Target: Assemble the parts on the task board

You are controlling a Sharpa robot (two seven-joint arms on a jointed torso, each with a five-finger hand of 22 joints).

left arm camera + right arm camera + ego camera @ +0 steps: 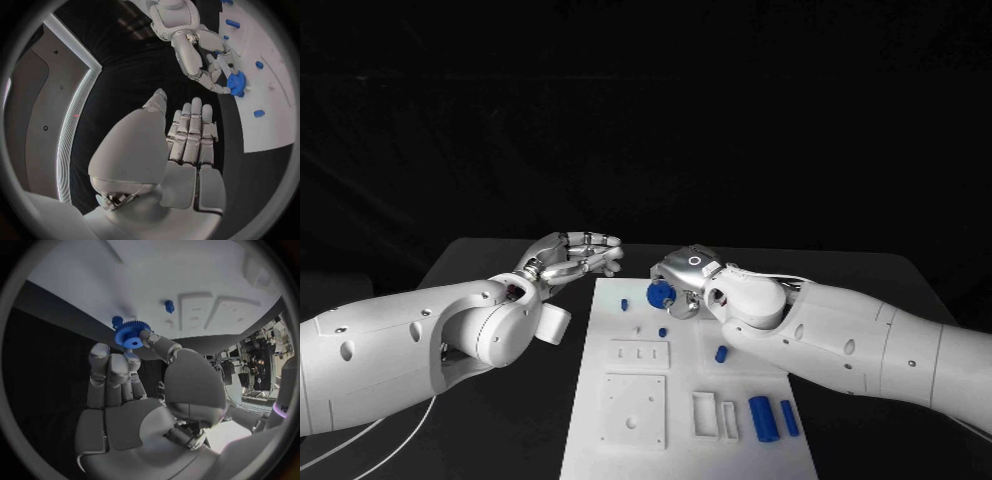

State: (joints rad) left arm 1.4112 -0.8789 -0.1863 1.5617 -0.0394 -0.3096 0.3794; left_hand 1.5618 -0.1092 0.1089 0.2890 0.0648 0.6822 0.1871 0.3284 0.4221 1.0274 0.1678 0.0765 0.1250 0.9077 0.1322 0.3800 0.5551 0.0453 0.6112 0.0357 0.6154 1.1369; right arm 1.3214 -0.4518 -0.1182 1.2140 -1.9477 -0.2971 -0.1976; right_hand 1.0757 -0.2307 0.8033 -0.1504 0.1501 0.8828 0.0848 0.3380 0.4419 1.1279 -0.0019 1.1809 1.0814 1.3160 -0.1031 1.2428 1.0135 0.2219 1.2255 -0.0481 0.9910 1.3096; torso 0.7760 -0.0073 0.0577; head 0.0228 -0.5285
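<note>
the flat white plastic task board [639, 400] bears small blue cylindrical parts [762, 416]. over its far end the right hand [687, 281] pinches a blue toothed plastic gear [130, 334] at its fingertips [147, 337]. beside the board's far left corner the left hand [574, 254] hovers, fingers loosely apart, holding nothing.

no readable text, labels, or numbers

Left hand [574, 256] empty — right hand [687, 283] pinching.
</note>
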